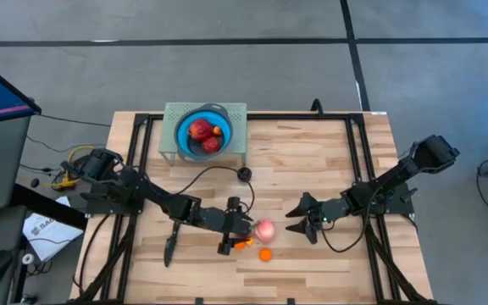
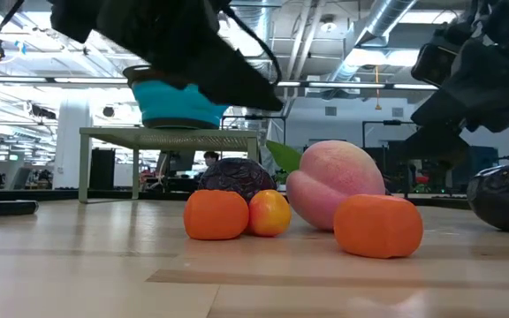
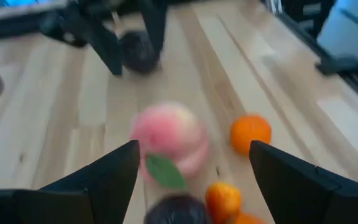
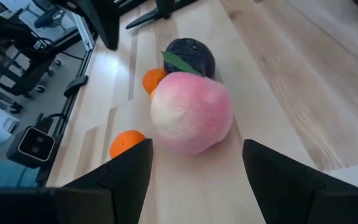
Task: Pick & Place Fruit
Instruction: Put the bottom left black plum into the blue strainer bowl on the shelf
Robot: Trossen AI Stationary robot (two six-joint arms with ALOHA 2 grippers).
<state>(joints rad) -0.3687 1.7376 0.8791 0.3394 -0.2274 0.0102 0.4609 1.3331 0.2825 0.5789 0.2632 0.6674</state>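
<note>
Landmark: we place everything by the pink peach (image 1: 264,229), lying mid-table (image 1: 312,161).
Left gripper (image 1: 242,230): fingers spread open, empty, just beside the peach on our left-arm side.
Right gripper (image 1: 302,217): fingers apart, holding nothing, near the peach's other side.
Loose fruit: a dark plum (image 4: 190,56) and orange pieces (image 2: 216,215) touch or crowd the peach; another orange one (image 1: 265,254) lies just beside it.
Blue bowl (image 1: 181,129): well apart from the peach, on a green stand (image 1: 235,114), holding red fruit (image 1: 200,129).
Knife (image 1: 170,244): we see it beyond the left gripper, away from the peach.

Both end effectors (image 1: 246,227) (image 1: 297,216) gape, facing each other
</note>
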